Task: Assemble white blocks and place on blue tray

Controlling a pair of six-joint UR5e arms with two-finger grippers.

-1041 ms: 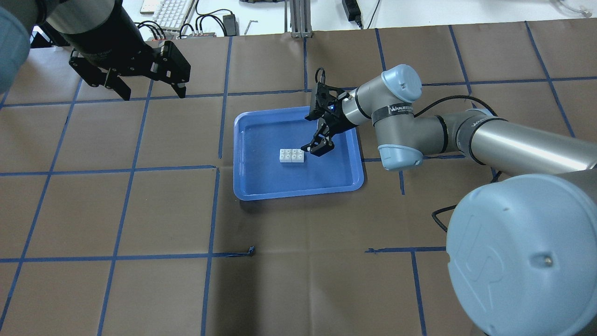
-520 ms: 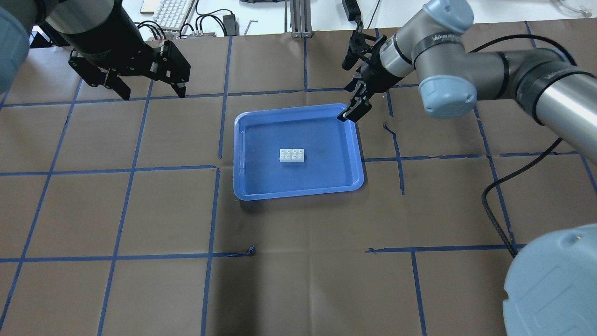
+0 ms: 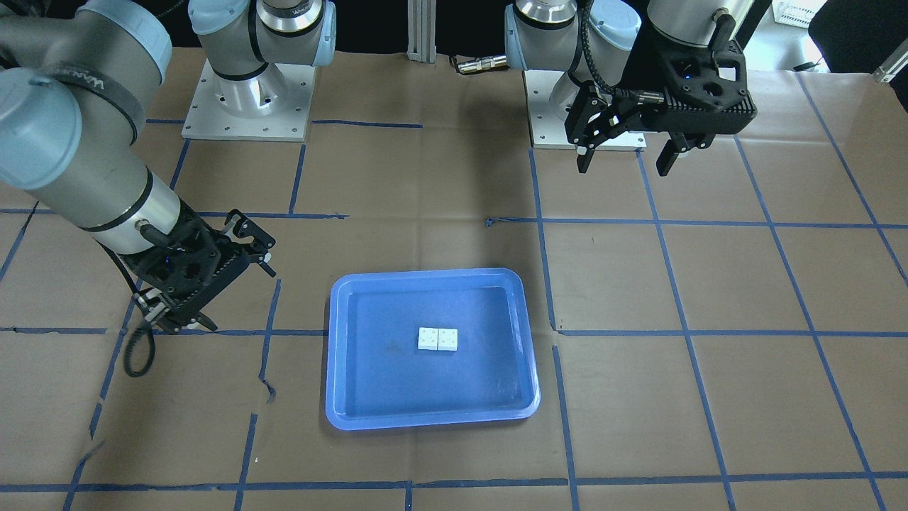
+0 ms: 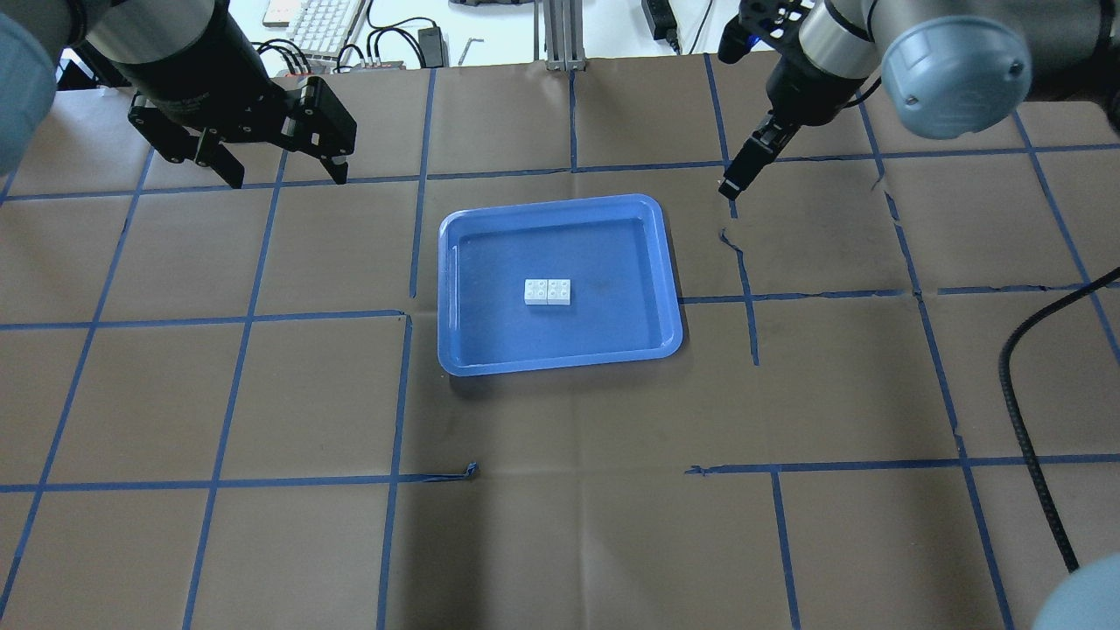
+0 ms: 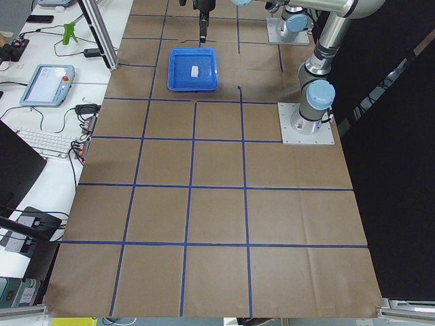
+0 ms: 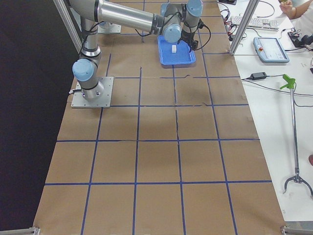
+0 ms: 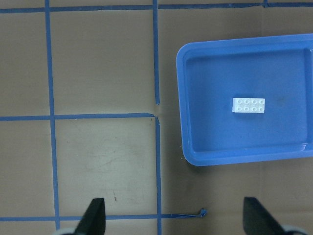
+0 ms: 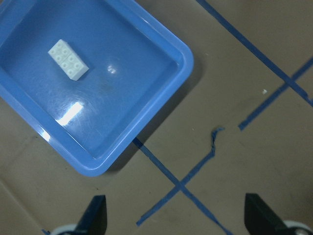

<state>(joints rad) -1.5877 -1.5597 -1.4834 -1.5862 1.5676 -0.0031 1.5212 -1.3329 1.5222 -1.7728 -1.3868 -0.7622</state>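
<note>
The two white blocks (image 4: 548, 291) lie joined side by side, studs up, near the middle of the blue tray (image 4: 604, 337). They also show in the front view (image 3: 438, 339), the left wrist view (image 7: 249, 105) and the right wrist view (image 8: 68, 59). My right gripper (image 4: 731, 186) is open and empty, above the table beyond the tray's far right corner. Its fingers (image 8: 95, 215) are spread wide. My left gripper (image 4: 289, 179) is open and empty, raised well to the tray's far left.
Brown paper with a grid of blue tape (image 4: 411, 315) covers the table. The tape has a loose, curled end just right of the tray. A black cable (image 4: 1024, 411) hangs at the right. A keyboard and cables (image 4: 324, 22) lie beyond the far edge.
My right gripper has pulled away from beside the blocks, out of the tray and off to the far right. The blocks stay in the tray. The left arm has not moved.
</note>
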